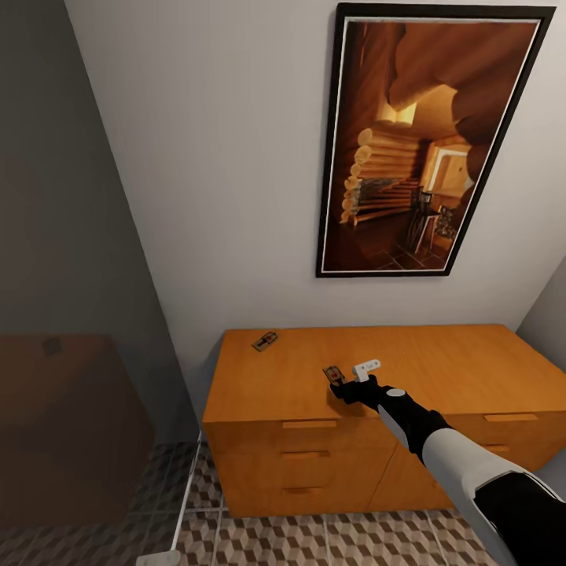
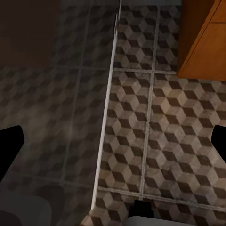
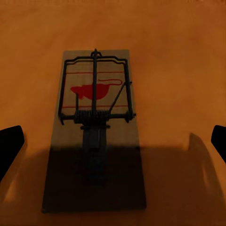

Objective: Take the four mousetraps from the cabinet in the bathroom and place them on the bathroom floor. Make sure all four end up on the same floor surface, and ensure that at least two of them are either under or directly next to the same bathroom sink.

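Right now the right claw (image 1: 343,383) is hanging released, jaws spread, over a trap (image 3: 96,122) lying just beneath it on the cabinet (image 1: 440,358). Closing off-centre could be nudging the thin board away or snapping its wire.

The right arm reaches forward from the lower right over the cabinet (image 1: 314,377) top, its white forearm running into a black wrist. The right pincer (image 1: 338,383) hangs just above a mousetrap on the cabinet top, jaws spread wide, each dark fingertip (image 3: 10,148) standing off to a side with nothing between them. The left pincer (image 2: 113,150) is likewise spread, pointing down beside the cabinet's end.
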Motion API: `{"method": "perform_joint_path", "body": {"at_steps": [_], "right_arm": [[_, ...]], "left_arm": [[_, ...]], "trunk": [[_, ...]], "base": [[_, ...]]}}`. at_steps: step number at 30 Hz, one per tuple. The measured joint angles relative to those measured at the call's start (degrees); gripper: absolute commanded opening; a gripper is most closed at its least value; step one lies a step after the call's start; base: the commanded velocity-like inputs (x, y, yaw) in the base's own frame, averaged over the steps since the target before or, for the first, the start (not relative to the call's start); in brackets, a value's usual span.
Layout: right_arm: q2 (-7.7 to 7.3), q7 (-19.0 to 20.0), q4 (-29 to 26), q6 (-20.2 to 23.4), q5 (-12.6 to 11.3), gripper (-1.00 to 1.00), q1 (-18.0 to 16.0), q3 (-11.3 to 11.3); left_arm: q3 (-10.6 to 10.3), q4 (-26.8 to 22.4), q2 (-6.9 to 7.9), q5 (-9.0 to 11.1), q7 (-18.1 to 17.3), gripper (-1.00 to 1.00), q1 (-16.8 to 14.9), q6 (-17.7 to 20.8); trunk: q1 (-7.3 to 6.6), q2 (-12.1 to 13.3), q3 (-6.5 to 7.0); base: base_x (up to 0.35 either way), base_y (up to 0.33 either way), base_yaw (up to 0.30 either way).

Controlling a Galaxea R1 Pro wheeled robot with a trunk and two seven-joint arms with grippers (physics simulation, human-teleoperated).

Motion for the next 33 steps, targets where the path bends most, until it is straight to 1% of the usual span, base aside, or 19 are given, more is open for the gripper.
{"method": "perform_joint_path", "body": {"at_steps": [33], "right_arm": [[0.02, -0.01, 1.06, -0.03, 0.0, 1.0, 0.0, 0.0]], "left_arm": [[0.0, 0.0, -0.03, 0.01, 0.01, 1.0, 0.0, 0.01]], "trunk": [[0.01, 0.0, 0.0]], "base": [[0.01, 0.006, 0.0]]}}
